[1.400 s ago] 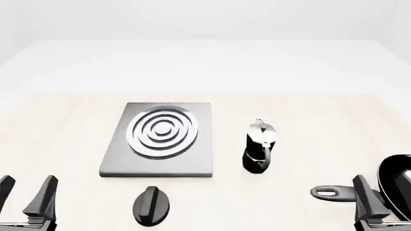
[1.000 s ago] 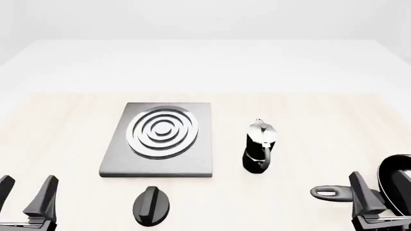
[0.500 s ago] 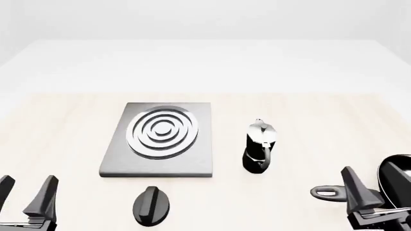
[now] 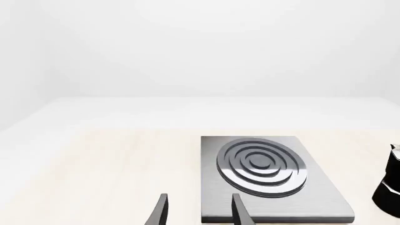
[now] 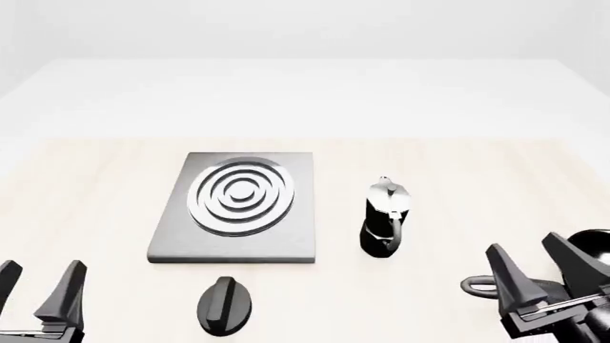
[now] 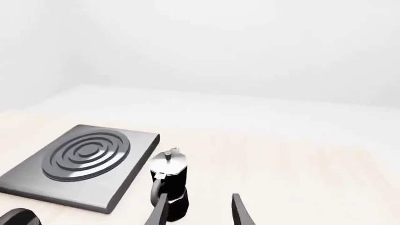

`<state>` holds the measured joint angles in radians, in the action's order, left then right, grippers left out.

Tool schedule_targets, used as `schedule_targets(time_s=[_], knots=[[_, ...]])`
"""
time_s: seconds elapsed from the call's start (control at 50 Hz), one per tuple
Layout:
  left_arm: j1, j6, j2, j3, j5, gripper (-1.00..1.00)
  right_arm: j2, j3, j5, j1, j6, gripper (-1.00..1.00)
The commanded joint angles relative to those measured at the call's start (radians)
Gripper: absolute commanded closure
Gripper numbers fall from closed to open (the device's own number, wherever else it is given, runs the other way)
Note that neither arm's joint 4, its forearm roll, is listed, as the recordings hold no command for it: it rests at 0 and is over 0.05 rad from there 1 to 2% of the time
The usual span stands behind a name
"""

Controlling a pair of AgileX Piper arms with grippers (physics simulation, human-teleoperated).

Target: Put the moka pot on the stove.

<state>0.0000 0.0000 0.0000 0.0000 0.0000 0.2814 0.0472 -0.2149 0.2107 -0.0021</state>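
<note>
On the table (image 5: 458, 171) there is one moka pot (image 5: 385, 216) standing upright just right of one stove (image 5: 236, 207), one black knob (image 5: 225, 306), one frying pan (image 5: 581, 251), no readable writing, and the left gripper (image 5: 38, 286) and right gripper (image 5: 536, 270) are both spread open and empty

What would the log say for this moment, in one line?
moka pot: upright on table, right of stove | right claw: open, short of pot | left claw: open, idle

On the desk (image 5: 96, 186), the moka pot (image 5: 385, 216) stands just right of the stove (image 5: 238, 207); a knob (image 5: 225, 306) lies before the stove, a frying pan (image 5: 591, 246) far right.
</note>
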Motion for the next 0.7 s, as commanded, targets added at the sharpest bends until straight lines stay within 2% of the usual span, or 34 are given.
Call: schedule_targets(time_s=[0.02,0.44,0.7], knots=[[0.000,0.000,0.000,0.000,0.000,-1.00,0.098,-0.008,-0.099,0.040,0.005,-1.00],[0.000,0.000,0.000,0.000,0.000,-1.00,0.225,-0.017,-0.230,0.091,0.009,-1.00],[0.000,0.000,0.000,0.000,0.000,-1.00,0.403,-0.013,-0.390,0.121,0.013,-1.00]])
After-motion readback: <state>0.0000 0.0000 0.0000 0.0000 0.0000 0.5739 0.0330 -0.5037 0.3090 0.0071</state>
